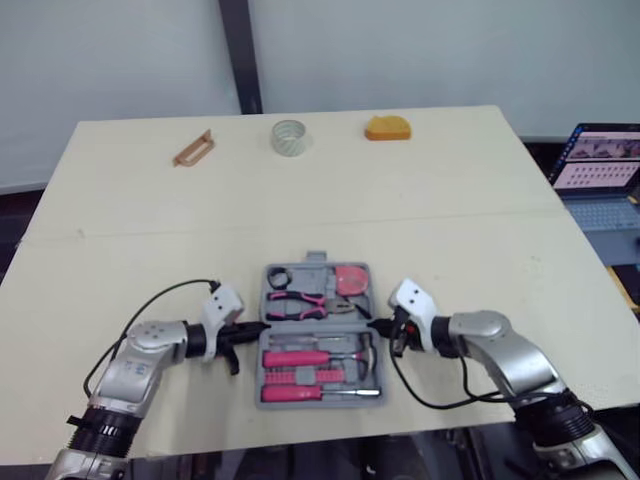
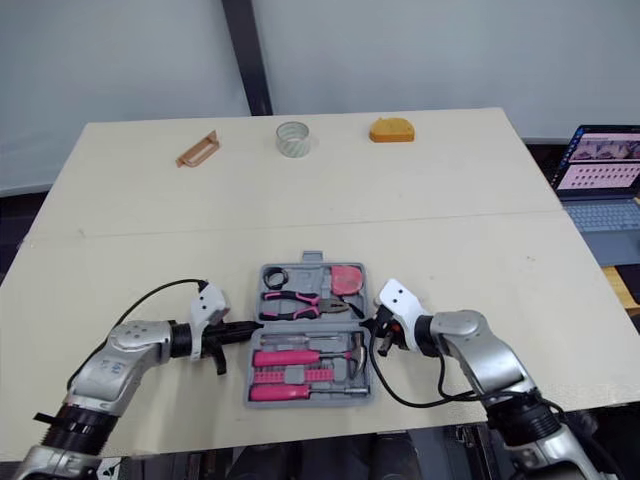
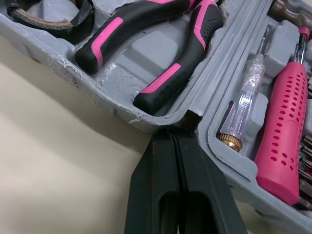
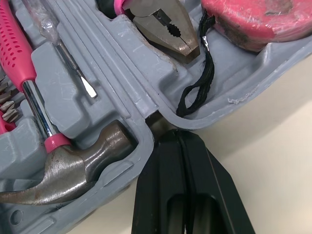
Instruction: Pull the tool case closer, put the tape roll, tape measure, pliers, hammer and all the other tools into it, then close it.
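We are looking down at a pale table. The open grey tool case is lying near the middle of the front edge, with a narrow strip of bare table showing before that edge. Its long axis is running from the front edge toward the far edge, and its hinge line is running left to right.

The left claw, fingers pressed together and holding nothing, is touching the case's left side at the hinge. The right claw, also pressed together, is touching the right side at the hinge.

In the far half, pliers are lying crosswise, handles pointing left, beside a pink tape measure. In the near half, a hammer is lying crosswise, head to the right.

Wide bare tabletop is stretching behind the case. Along the far edge, well apart, are sitting a tan piece, a clear tape roll and an orange block.
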Motion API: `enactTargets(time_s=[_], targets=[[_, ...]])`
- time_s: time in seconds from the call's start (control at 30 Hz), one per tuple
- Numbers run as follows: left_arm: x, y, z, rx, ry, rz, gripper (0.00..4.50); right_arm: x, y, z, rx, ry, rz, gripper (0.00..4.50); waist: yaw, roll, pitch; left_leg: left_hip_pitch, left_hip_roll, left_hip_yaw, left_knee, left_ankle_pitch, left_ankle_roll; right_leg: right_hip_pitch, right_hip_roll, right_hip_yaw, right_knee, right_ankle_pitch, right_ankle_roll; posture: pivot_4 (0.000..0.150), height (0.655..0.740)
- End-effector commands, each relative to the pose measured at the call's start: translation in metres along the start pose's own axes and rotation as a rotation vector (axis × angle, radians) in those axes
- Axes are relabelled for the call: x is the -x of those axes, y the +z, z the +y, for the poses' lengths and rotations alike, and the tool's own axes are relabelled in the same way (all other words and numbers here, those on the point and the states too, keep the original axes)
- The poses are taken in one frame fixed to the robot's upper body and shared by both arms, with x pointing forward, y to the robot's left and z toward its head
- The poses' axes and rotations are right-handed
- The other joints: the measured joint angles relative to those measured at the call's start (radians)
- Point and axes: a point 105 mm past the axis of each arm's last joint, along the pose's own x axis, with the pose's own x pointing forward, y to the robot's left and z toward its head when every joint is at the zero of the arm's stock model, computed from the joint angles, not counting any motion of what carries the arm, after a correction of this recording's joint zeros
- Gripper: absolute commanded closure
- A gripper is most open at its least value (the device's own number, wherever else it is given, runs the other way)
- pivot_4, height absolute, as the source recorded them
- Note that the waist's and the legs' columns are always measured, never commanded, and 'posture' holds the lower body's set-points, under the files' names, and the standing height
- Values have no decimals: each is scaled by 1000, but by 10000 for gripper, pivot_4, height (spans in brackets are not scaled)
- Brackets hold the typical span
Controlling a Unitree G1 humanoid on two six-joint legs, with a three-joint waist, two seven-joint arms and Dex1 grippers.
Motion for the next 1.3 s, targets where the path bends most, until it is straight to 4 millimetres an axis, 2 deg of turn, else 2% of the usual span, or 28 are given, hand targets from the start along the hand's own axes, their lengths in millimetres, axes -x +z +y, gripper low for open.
enactTargets(time_s=[0.03, 0.5, 0.8, 1.1, 1.3], targets=[[-1, -3, -16, 14, -52, 0, 45000, 0, 10, 17, 29, 80, -41, 44405, 0, 0, 0, 0, 0, 0, 0, 0, 0, 0, 0, 0, 0, 0, 0, 1500, 7400], [8, -15, -36, 66, -66, 23, 45000, 8, 2, 31, 9, 114, -16, 44405, 2, 0, 0, 0, 0, 0, -1, 0, 0, 0, 0, 1, -1, 0, 0, 1500, 7400], [9, -18, -38, 75, -63, 29, 45000, 8, 0, 35, 2, 121, -11, 44405, 2, 0, 0, 0, 0, 0, -1, 0, 0, 0, 0, 1, -1, 0, 0, 1500, 7400], [10, -19, -32, 68, -42, 32, 45000, 8, 1, 30, 8, 103, -9, 44405, 2, 0, 0, 0, 0, 0, -1, 0, 0, 0, 0, 1, -1, 0, 0, 1500, 7400], [27, -23, -21, 79, -4, 39, 45000, 25, -7, 10, 29, 34, 23, 44405, 2, 0, 0, 0, 0, 0, -1, 0, 0, 0, 0, 1, -1, 0, 0, 1500, 7400]])
